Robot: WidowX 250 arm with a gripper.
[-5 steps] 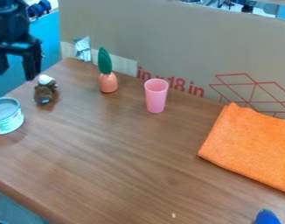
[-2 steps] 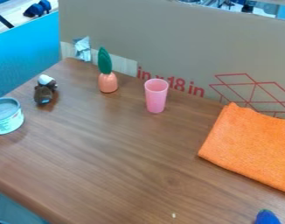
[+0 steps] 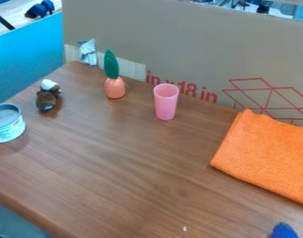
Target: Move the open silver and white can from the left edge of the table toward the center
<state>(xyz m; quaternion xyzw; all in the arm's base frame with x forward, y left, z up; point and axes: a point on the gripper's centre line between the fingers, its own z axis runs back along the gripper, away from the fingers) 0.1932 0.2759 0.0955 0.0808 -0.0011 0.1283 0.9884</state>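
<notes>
A pink cup stands upright near the back of the wooden table. To its left is an orange carrot-like toy with a green leaf on top, also upright. Farther left lies a small brown plush toy with a white head. An open can with a pale label sits at the left edge. On the right, an orange cloth is spread flat, and the tip of a blue object pokes in at the bottom right.
Behind the table rises a cardboard panel with red print. A blue panel stands at the left, and a crumpled silvery piece rests against the cardboard at the back corner.
The black gripper, open at the upper left one second ago, has moved out of view. The objects on the table have kept their places.
</notes>
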